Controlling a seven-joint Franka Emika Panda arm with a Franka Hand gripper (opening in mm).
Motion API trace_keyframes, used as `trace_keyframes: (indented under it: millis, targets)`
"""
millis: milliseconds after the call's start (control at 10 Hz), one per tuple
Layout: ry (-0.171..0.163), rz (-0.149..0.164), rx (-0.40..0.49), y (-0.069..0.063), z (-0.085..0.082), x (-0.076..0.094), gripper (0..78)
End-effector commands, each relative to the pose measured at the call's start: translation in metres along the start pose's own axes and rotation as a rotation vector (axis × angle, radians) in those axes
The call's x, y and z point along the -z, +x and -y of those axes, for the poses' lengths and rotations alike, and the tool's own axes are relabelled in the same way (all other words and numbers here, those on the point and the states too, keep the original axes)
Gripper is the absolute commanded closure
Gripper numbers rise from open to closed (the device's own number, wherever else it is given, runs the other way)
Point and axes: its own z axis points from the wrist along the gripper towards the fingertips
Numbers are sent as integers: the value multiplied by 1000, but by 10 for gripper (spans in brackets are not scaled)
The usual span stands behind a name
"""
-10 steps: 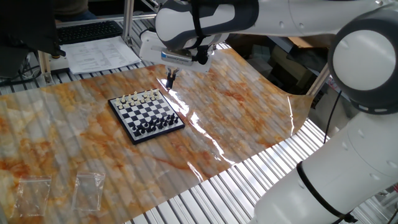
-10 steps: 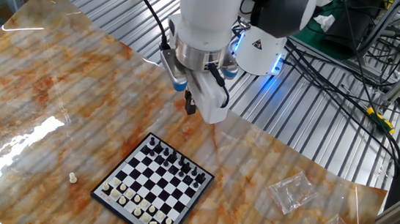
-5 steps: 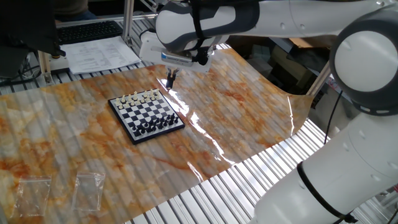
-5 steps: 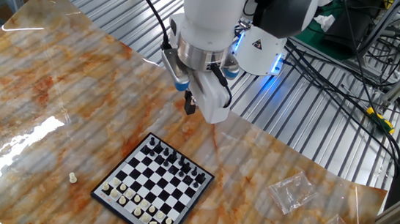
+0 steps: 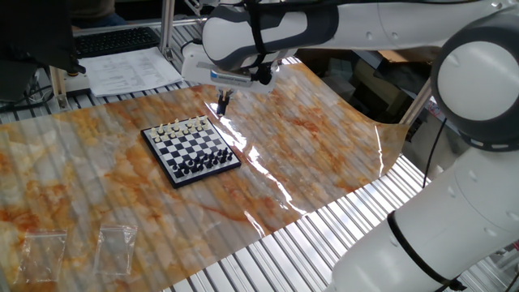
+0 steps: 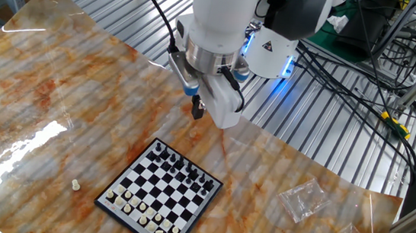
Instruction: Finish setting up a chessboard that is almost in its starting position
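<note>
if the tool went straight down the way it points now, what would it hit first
Probably the bare orange mat, not the chessboard. The tool points down and hangs off the board's black-piece side, clear of its edge in both views. Its exact height is hard to judge.

Two clear plastic bags (image 5: 81, 247) lie on the marbled orange table cover (image 5: 308, 146); papers (image 5: 130, 69) sit beyond its edge.
</note>
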Motion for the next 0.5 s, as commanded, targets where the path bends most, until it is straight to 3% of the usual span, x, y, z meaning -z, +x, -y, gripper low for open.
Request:
trace_keyframes:
  millis: [100,200,300,500]
  targets:
    - [17,-87,-120,-1,0,1,776]
    - [13,-103,-121,-1,0,1,776]
    - [-69,-147,-66,-1,0,1,776]
    - [-56,-124,-27,-1,0,1,776]
